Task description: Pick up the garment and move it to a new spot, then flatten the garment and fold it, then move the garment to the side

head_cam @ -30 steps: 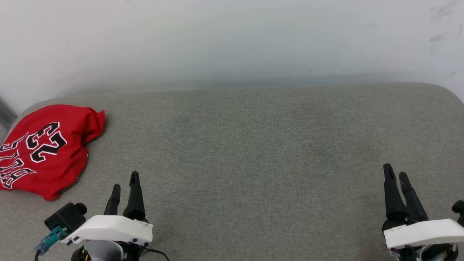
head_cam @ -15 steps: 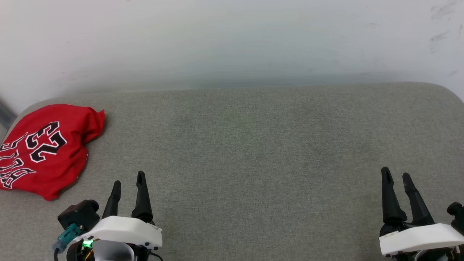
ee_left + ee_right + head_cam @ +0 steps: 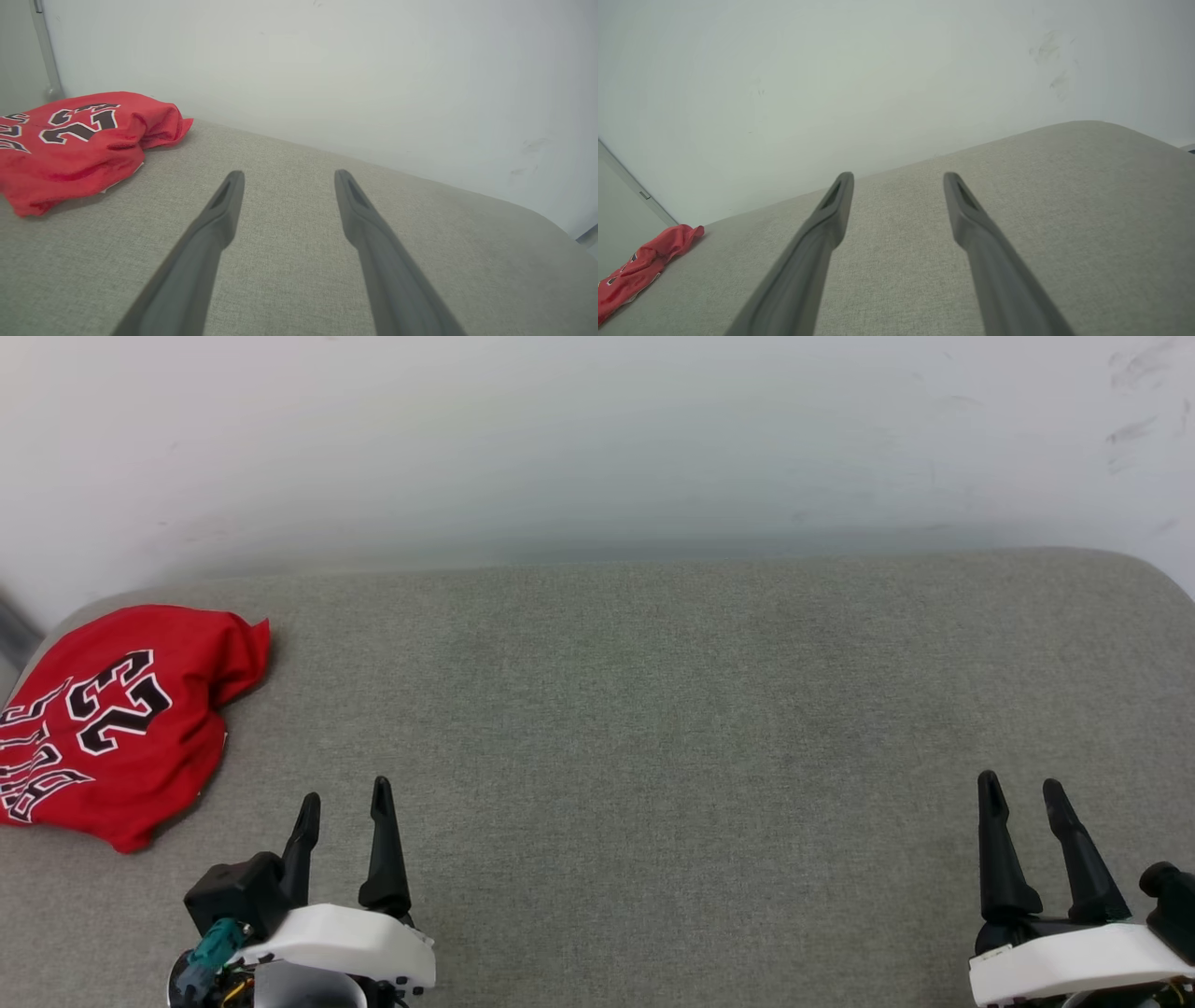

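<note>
A red basketball-style garment (image 3: 112, 719) lies in a loosely bunched, roughly folded heap at the far left corner of a grey woven-fabric worktop (image 3: 653, 709). It is close to the worktop's rounded back edge, where the worktop meets a pale, off-white wall (image 3: 597, 429). A black, white-outlined "23" faces up on the garment, and beside it sit parts of more black letters that the head view cuts off at its left border. A small strip of white cloth shows at the edge of the heap nearest the robot.

The left gripper (image 3: 345, 791) sits at the lower left of the head view, over bare fabric, near the garment but apart from it, to its right and nearer the robot. Its jaws are released, the two long dark fingers spread and pointing toward the wall. In the left wrist view the left gripper (image 3: 288, 173) has grey weave showing between its fingers, and the garment (image 3: 79, 144) is off to the upper left, clear of both fingers. A black camera block with a teal plug (image 3: 233, 896) sits on the left side of that wrist's white housing.

The right gripper (image 3: 1019, 780) is at the lower right, well apart from the garment, with its jaws likewise released. In the right wrist view, the right gripper (image 3: 899, 175) points toward the wall over bare fabric. There the garment (image 3: 640, 266) is a small red shape at the far lower left. Faint grey scuff marks (image 3: 1134, 392) dot the wall's upper right.
</note>
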You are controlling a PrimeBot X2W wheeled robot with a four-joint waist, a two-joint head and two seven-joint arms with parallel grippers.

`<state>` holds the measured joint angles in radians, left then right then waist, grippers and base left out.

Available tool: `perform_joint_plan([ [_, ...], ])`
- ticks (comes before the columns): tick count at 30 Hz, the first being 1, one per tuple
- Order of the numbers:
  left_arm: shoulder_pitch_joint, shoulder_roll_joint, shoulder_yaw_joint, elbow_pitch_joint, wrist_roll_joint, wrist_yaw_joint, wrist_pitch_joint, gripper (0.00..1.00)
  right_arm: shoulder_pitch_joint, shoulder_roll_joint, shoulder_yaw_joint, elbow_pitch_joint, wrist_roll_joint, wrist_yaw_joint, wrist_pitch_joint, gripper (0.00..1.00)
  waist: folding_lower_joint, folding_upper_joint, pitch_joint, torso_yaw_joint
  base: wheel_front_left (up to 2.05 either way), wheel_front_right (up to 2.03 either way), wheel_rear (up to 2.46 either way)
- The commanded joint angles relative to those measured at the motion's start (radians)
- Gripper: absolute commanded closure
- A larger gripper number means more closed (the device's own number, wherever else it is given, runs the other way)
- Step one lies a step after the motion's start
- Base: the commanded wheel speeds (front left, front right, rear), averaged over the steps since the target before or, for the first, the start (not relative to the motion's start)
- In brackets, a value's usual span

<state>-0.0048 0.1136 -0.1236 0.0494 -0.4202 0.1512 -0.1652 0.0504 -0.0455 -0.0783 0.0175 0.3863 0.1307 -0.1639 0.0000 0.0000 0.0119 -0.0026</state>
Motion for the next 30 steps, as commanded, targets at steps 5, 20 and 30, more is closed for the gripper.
perform_joint_plan([
  [5, 0.007, 0.002, -0.010, -0.020, 0.056, -0.003, -0.019, 0.00, 0.014, -0.005, 0.003, -0.027, -0.064, 0.000, -0.020, 0.00, 0.0000, 0.0000, -0.001, 0.000, 0.00, 0.00, 0.00],
  [20, 0.035, -0.040, 0.031, -0.024, 0.145, -0.103, -0.052, 0.00, 0.045, -0.006, 0.018, -0.063, -0.145, 0.000, -0.052, 0.00, 0.0000, 0.0000, -0.008, -0.004, 0.00, 0.00, 0.00],
  [30, 0.044, -0.058, 0.063, -0.006, 0.227, -0.134, -0.072, 0.00, 0.059, -0.006, 0.021, -0.074, -0.193, 0.000, -0.073, 0.00, 0.0000, 0.0000, -0.010, -0.003, 0.00, 0.00, 0.00],
])
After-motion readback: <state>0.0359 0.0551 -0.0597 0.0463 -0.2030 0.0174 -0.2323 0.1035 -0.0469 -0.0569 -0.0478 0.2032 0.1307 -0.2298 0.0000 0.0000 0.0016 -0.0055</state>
